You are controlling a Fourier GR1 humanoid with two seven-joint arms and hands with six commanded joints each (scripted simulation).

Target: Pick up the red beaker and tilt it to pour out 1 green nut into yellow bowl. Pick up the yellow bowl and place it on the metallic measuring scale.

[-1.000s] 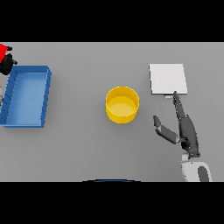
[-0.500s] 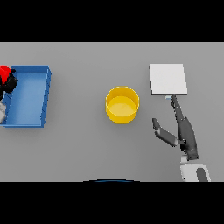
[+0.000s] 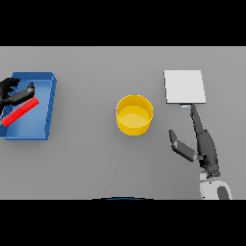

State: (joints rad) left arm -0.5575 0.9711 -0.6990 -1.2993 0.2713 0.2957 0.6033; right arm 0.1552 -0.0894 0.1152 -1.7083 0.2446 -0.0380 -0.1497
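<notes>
The red beaker lies tilted over the blue tray, far to the left of the yellow bowl, its long body slanting from lower left up to upper right. The left hand sits at the beaker's upper end, over the tray's left part, with its dark fingers open and off the beaker, so it is not holding the beaker. The tray rests on the grey surface, well apart from the bowl. The yellow bowl stands upright near the middle of the surface, its round rim open toward the view and its inside showing only yellow; whether a green nut lies in it cannot be told. To the right of the bowl, and a little farther back, lies the metallic measuring scale, a pale square plate flat on the surface. The right hand shows to the lower right of the bowl, just in front of the scale, its fingers straight and spread from the thumb, one fingertip reaching the scale's near edge, holding nothing.
</notes>
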